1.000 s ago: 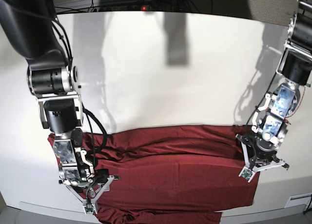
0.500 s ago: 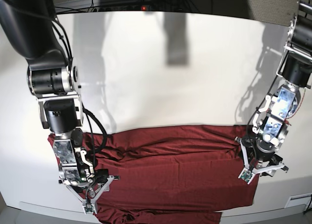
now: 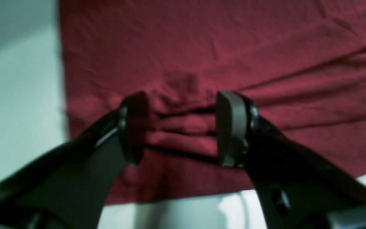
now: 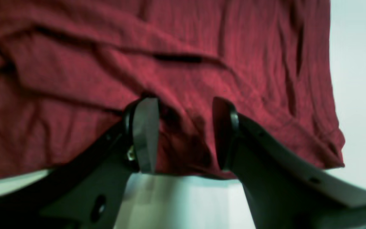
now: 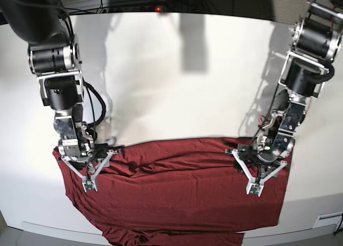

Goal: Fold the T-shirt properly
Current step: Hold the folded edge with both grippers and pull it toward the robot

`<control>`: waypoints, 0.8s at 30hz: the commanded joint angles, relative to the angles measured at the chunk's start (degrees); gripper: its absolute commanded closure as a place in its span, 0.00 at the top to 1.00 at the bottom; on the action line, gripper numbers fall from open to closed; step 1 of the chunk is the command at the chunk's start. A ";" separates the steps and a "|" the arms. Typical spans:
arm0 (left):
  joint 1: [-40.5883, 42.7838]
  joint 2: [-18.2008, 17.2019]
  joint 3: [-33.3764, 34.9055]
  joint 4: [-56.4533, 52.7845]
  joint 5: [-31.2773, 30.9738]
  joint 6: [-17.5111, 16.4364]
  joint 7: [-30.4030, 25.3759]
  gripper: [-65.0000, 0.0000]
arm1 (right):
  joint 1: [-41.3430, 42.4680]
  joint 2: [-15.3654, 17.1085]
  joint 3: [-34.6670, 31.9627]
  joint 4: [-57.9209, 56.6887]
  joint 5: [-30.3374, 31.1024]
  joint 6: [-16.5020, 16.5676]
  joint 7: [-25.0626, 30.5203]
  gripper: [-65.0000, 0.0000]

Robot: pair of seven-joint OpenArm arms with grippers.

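Your white table (image 5: 177,74) fills the base view, and the T-shirt (image 5: 177,195) lies spread and wrinkled across its 6 o'clock half, the lower edge spilling over the front rim. On the shirt's 3 o'clock side, your left gripper (image 5: 259,167) stands spread wide, tips above the cloth; its wrist view shows a small ridge of bunched fabric (image 3: 179,127) between the parted pads, not pinched. At 9 o'clock, your right gripper (image 5: 90,161) is likewise released, its fingers (image 4: 145,136) parted over the shirt's edge, nothing grasped.
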 commanded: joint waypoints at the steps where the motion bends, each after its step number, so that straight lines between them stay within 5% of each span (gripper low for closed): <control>1: -2.05 0.13 -1.84 -0.72 0.50 0.61 -1.38 0.51 | 1.90 0.79 0.13 1.18 0.04 -0.04 1.79 0.42; 10: -1.09 0.44 -9.97 -9.40 0.48 0.37 -2.71 0.51 | -0.92 2.27 0.13 1.18 -1.51 1.33 3.37 0.42; 24: 8.33 -0.22 -10.47 -8.81 0.50 -2.25 -4.04 0.51 | -6.05 2.71 0.13 6.64 -1.22 2.99 -2.36 0.42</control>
